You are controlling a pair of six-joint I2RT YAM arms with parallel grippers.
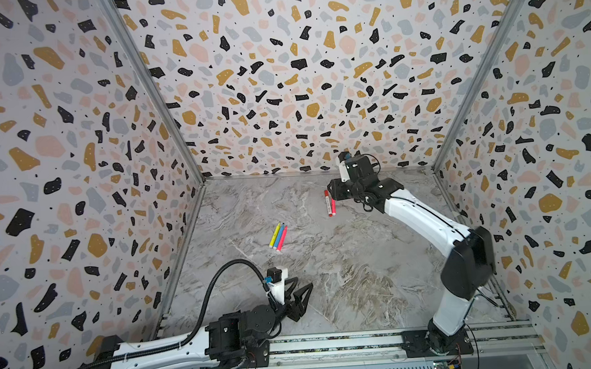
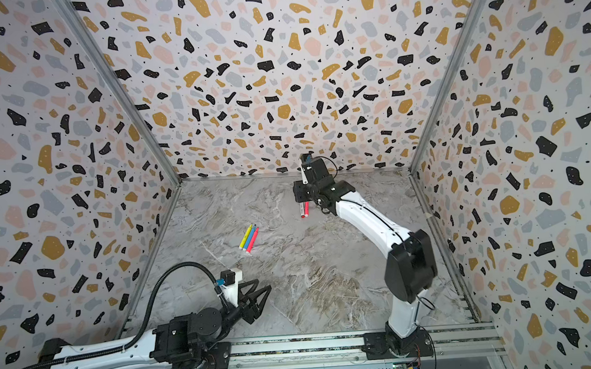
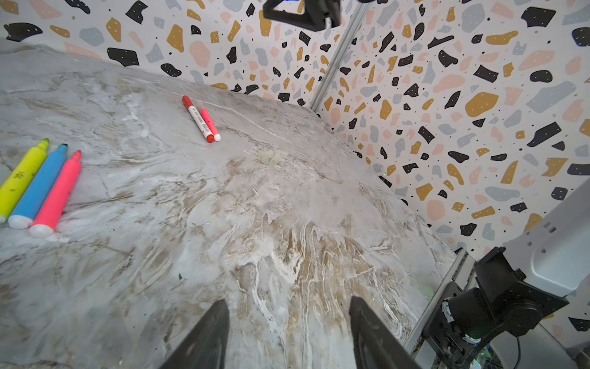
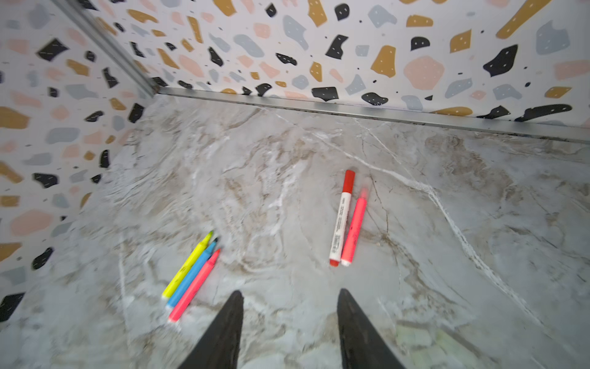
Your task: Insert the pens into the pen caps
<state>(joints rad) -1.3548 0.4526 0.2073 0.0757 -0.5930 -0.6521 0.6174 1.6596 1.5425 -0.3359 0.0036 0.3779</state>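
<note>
Three uncapped pens, yellow (image 1: 274,235), blue (image 1: 278,236) and pink (image 1: 282,238), lie side by side mid-table in both top views. Farther back lie a white-bodied marker (image 4: 340,223) with a red cap (image 4: 349,180) on it and a pink pen (image 4: 353,230) touching it. A small cluster of pale see-through pen caps (image 3: 270,157) lies to their right. My right gripper (image 4: 290,291) hovers open above the table near the white marker, holding nothing. My left gripper (image 3: 289,300) stands open and empty near the front left (image 1: 304,283).
Terrazzo-patterned walls with metal corner posts (image 1: 150,95) close in the marble table (image 1: 361,275) on three sides. The arm-base rail (image 1: 330,343) runs along the front edge. The right arm (image 1: 427,216) stretches over the table's right side.
</note>
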